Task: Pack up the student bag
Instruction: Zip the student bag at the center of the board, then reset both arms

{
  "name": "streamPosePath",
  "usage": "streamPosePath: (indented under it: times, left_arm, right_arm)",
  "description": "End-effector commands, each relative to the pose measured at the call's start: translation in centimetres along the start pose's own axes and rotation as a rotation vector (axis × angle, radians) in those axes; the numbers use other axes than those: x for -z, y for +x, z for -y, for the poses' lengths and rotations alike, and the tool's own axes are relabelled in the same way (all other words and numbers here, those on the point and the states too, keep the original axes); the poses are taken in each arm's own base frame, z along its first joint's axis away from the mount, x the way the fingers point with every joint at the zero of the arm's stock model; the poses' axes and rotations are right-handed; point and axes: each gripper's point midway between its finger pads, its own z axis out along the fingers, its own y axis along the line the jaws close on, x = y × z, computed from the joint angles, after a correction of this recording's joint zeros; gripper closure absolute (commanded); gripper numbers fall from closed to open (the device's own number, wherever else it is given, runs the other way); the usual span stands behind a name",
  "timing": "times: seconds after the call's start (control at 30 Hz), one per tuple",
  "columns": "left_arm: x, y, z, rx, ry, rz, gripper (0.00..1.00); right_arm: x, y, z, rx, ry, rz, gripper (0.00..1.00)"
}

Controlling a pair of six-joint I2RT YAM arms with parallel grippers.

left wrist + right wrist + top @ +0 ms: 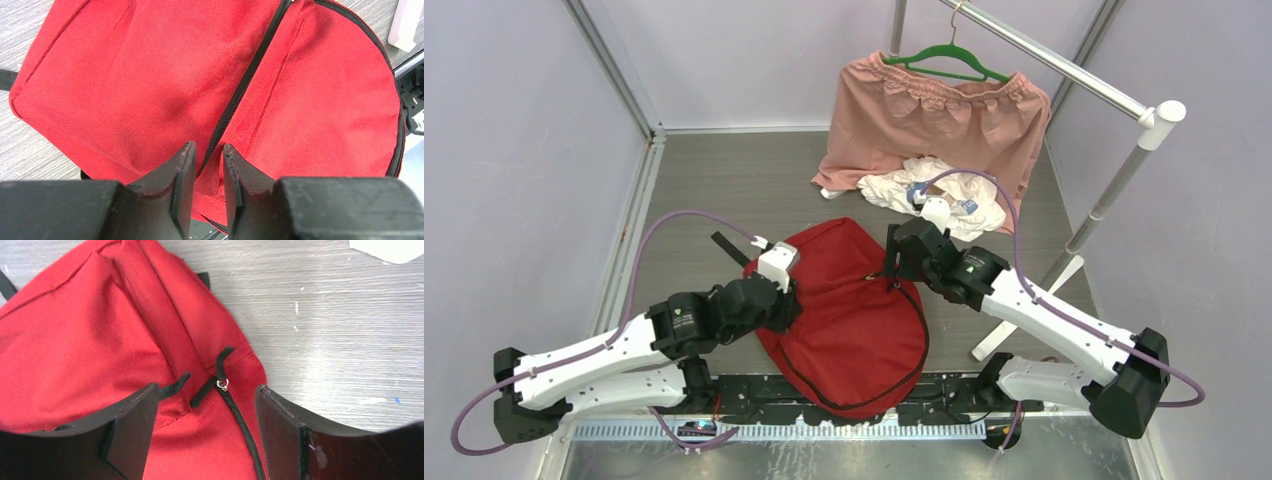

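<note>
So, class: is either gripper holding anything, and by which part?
The left fingers look closed on the student bag at its zipper; the right fingers are open, holding nothing.

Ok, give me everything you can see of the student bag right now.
The student bag is soft dark-red woven fabric, lying slack on the grey table. A black zipper runs across it, closed where visible, with a small metal pull and black tabs. A black strap pokes out. The left pincer is nearly closed over the zipper; the right pincer straddles the pull, open.
</note>
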Motion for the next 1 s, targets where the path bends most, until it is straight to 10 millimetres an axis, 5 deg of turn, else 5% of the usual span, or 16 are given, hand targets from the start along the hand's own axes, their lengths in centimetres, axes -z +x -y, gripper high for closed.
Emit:
streamPosePath:
  times: [0.0, 0.37, 0.7, 0.97]
  left_arm:
    - [0.9, -2.5, 0.0, 0.008, -0.008, 0.076, 0.70]
    - [0.9, -2.8, 0.4, 0.037, 0.034, 0.125, 0.70]
    - [0.2, -3.4, -0.1, 0.027, -0.036, 0.125, 0.71]
    - [1.4, -4.9, -1.3, 0.048, -0.081, 0.186, 0.70]
  right_arm:
    - [2.4, -3.8, 1.5, -0.056, 0.086, 0.118, 0.23]
    - [3.5, -4.3, 2.6, -0.117, 0.095, 0.177, 0.18]
    - [7.8, -7.8, 6.4, -0.234, 0.153, 0.399, 0.14]
    - [11.4, -9.6, 9.4, -0.388, 0.142, 0.585, 0.08]
